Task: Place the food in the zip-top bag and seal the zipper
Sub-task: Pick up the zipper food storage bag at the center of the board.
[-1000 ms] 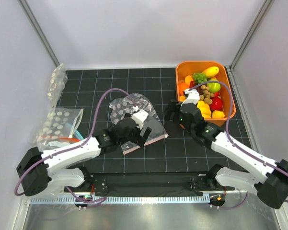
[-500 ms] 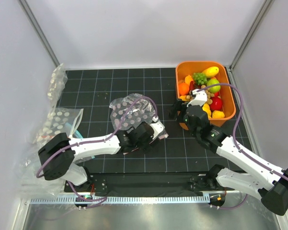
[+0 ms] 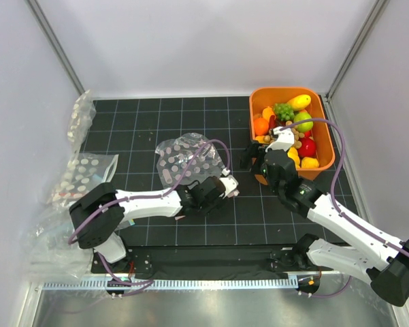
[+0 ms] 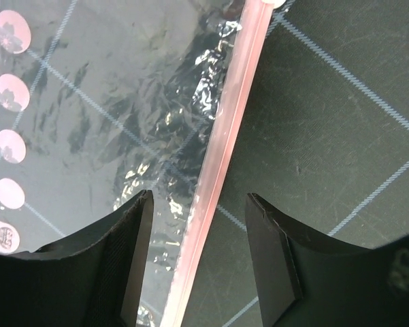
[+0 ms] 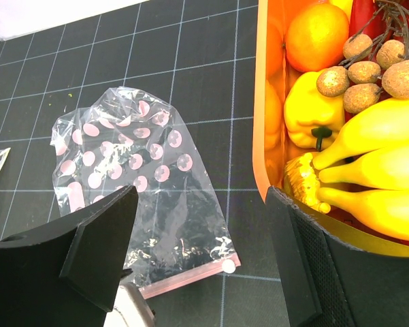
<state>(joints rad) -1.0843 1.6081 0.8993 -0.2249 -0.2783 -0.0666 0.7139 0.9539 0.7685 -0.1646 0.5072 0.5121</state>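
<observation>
Our left gripper (image 4: 199,204) has slid along the near edge of the zip-top bag (image 3: 187,157) toward its right corner. Its jaws are partly open, and the pink zipper (image 4: 221,150) lies between them, not pinched yet. Our right gripper (image 5: 201,204) is wide open and has stayed beside the orange tub (image 3: 286,90). The food (image 5: 313,102) is all in the tub. The bag lies flat, so we think opening it comes next.

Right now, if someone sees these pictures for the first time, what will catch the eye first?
The orange tub at the far right of the mat, heaped with bright toy fruit, stands out first. Next comes the clear dotted bag lying flat mid-mat, its pink zipper running between the open fingers of the left gripper.
</observation>
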